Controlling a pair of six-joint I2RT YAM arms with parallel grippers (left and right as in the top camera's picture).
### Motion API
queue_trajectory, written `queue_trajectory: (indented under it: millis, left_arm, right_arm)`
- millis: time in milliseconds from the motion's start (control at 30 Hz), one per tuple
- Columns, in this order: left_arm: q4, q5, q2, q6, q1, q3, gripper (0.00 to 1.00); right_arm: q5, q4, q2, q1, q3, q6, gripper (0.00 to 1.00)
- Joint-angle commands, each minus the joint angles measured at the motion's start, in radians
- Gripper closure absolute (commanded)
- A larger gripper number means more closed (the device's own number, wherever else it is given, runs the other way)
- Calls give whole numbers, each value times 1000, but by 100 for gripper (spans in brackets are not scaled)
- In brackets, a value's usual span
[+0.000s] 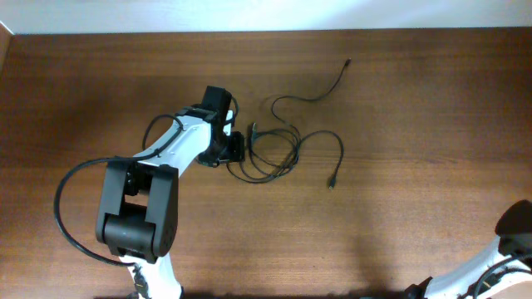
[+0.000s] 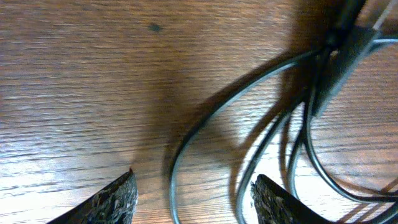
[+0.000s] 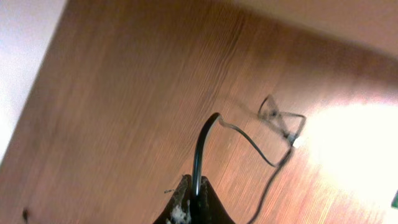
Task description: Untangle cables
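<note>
Near the table's [image 1: 416, 232] middle the cables [image 1: 287, 141] lie just beside our left gripper [image 2: 193, 196], open astride one loop [image 2: 205, 118]. Our right gripper [image 3: 194, 206], far off, pinches another cord [image 3: 200, 149].

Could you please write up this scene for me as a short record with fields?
surface: wooden table
cables: black, sprawled in loose overlapping loops mid-table
plug end: at the tip of a strand reaching toward the far edge
left gripper: open, low over the table, jaws astride strands at the loops' left edge
right gripper: shut on a black cord, well away from the loops
</note>
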Motion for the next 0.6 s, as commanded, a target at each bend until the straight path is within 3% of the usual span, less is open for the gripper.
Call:
queue_trajectory:
  millis: [0,133,467,500,567]
  left_arm:
    - [2,-8,12,16,-10,11,38]
    - [2,-8,12,16,-10,11,38]
    - [7,-8,12,16,-10,11,37]
    - [8,-8,12,16,-10,11,37]
    - [8,-8,12,16,-10,11,37]
  right_arm:
    - [-184,-6,27,9,-47,-4,96]
    - [-319,32,27,44,-217,-3,96]
    - [-294,374,27,59,-816,-3,93]
    - [-282,393,27,59,-846,-4,68]
    - [-269,398,27,59,-866,-4,41]
